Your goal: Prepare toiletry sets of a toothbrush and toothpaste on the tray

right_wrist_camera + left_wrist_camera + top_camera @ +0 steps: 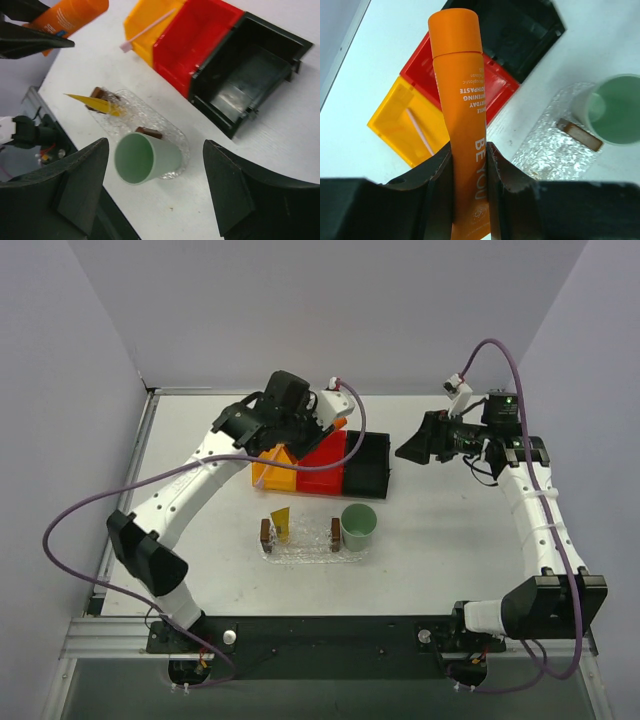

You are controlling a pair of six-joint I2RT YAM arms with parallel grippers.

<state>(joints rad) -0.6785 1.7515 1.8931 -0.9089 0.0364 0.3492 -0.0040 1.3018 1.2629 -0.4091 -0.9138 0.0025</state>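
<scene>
Orange plastic toothpaste tube (pixel 462 115), printed with white lettering, is clamped between the black fingers of the left gripper (pixel 470 167), its cap end sticking out past the fingertips. It hangs in the air above the row of bins. Below it sits the yellow-orange rectangular bin (pixel 266 473), with the thin pale toothbrush (pixel 419 132) lying inside, pink head over the rim. Touching that bin on the right is a red rectangular bin (pixel 322 466), then a black one (pixel 367 465). Nearer the arm bases lies the clear, bumpy oval tray (pixel 300 552). A flat yellow tapered toothpaste tube (pixel 281 523) stands on end on its left part, just beside a small brown block (pixel 265 532). A pale green cup (pixel 358 526) stands at the tray's right end. Right of the black bin hovers the right gripper (pixel 418 446), jaws spread wide, holding nothing.
</scene>
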